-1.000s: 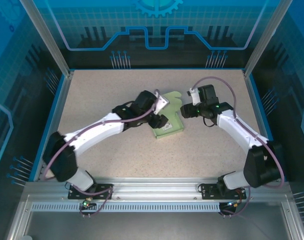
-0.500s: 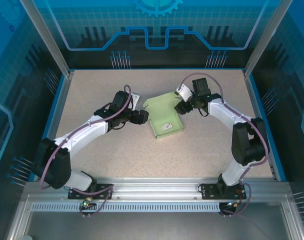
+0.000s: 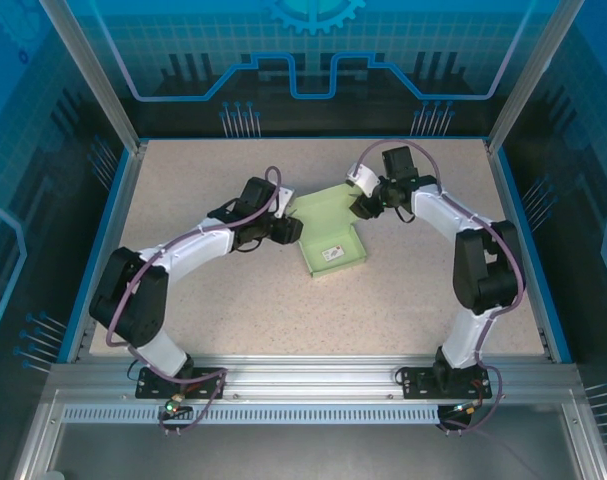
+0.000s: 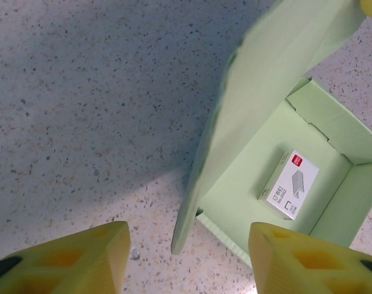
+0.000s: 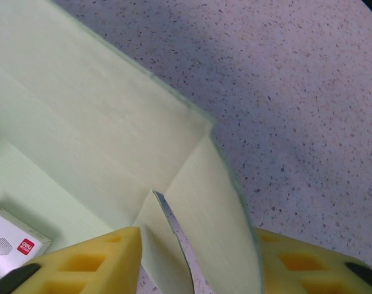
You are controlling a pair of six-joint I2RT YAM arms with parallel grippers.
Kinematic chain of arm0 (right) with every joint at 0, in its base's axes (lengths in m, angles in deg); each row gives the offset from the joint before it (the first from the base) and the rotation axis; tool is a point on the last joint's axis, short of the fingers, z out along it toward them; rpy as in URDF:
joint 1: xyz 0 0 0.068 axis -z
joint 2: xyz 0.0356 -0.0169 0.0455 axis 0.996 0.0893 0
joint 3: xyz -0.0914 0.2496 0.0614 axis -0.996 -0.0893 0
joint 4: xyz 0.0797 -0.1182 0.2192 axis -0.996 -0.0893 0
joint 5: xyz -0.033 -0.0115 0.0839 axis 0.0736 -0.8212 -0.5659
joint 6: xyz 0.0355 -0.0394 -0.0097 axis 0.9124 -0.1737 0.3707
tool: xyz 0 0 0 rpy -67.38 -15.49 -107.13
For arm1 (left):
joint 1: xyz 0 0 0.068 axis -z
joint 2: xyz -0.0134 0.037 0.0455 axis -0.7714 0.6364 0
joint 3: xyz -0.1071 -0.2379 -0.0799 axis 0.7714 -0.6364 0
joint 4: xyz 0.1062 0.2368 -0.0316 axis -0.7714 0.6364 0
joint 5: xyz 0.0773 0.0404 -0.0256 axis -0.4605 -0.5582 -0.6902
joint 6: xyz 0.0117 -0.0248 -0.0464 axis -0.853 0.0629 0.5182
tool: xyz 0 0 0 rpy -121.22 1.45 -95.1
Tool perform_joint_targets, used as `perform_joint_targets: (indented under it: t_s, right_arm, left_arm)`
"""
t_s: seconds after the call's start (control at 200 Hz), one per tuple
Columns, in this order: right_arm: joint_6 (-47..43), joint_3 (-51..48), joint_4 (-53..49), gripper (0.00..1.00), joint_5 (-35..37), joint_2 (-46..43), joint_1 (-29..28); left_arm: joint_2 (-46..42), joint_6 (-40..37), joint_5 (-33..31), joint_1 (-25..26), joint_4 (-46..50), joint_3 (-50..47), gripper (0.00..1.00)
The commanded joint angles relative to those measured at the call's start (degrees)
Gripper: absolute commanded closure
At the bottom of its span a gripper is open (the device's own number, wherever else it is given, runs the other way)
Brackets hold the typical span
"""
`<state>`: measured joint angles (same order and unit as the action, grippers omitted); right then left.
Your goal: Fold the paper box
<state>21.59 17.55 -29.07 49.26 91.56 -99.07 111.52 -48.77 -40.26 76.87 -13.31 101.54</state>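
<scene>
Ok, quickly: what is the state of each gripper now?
Left gripper: open, astride a paper box flap.
Right gripper: open, astride another flap.

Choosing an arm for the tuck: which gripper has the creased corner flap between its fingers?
The right gripper: the paper box's creased corner flap runs between its fingers; the left gripper straddles a plain edge.

The middle of the speckled beige tabletop is being hogged by the pale mint-green cardboard box, its raised lid flap being hemmed in by the left gripper and right gripper. Inside, room is being eaten by a small white printed carton. Near-side table is being left free.
</scene>
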Motion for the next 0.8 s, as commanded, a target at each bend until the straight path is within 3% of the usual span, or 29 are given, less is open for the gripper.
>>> perform_joint_targets:
  t_s: [0.0,0.36,0.585,0.795]
  right_arm:
    - [-0.56,1.87,-2.07,0.6,-1.53,1.15,-0.08]
    - [1.7,2.0,-3.25,0.82,-0.43,0.85,-0.58]
    - [3.99,-0.47,-1.54,0.88,-0.24,-1.46,-1.52]
    - [10.76,-2.51,-0.47,0.94,7.46,-4.3,-3.82]
  left_arm:
    - [1.56,-1.12,1.8,-0.34,-0.51,2.29,0.52]
    - [3.39,-0.73,1.37,-0.21,0.29,3.53,0.74]
    - [3.38,-0.87,-0.23,-0.25,1.09,3.86,0.83]
    - [3.39,2.55,-2.83,0.32,0.63,4.54,0.89]
